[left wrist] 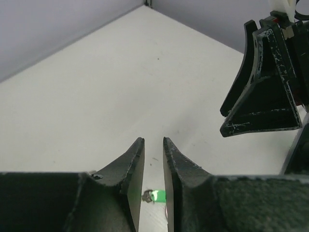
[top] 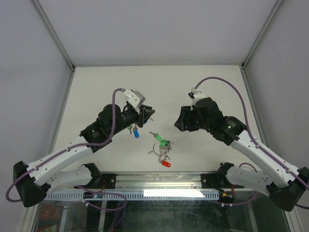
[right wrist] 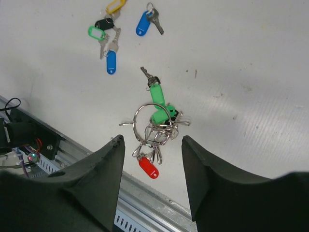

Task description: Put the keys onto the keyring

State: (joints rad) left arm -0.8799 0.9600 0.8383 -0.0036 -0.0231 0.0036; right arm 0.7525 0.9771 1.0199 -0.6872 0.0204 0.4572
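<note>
From above, the left arm point(top: 113, 121) hides most loose keys point(right wrist: 111, 63) left of the counter's middle. The yellow key point(right wrist: 115, 6) runs off the right wrist view's top.

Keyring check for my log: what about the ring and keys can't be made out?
Keyring: count of threaded keys unclear; bunch tangled in right wrist view, too small in top view.
Loose keys: left arm hides most in top view; yellow key cut by right wrist view's top edge.
Left wrist view: left gripper blocks all but a green speck.
</note>
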